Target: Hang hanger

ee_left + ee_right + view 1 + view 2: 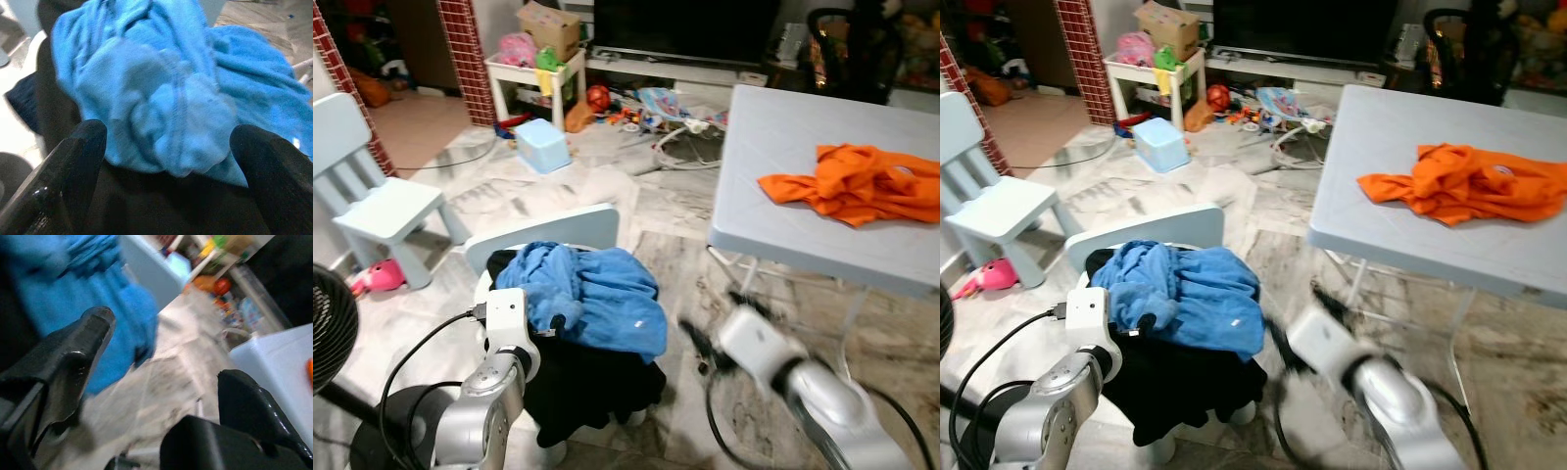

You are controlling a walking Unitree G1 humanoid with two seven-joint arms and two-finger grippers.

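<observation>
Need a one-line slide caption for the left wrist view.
Left gripper, fingers open, poised at a crumpled blue garment piled on dark clothing.

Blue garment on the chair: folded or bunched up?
Bunched up: the blue garment lies crumpled in uneven folds atop black clothing.

My left gripper (166, 147) is raised ahead of me, fingers (73, 156) spread wide apart. My right gripper (161, 377) reaches forward low, blurred in the head views, its fingers (73, 362) also parted.

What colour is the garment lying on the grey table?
Orange garment on the table; clearest in the left eye view.
</observation>
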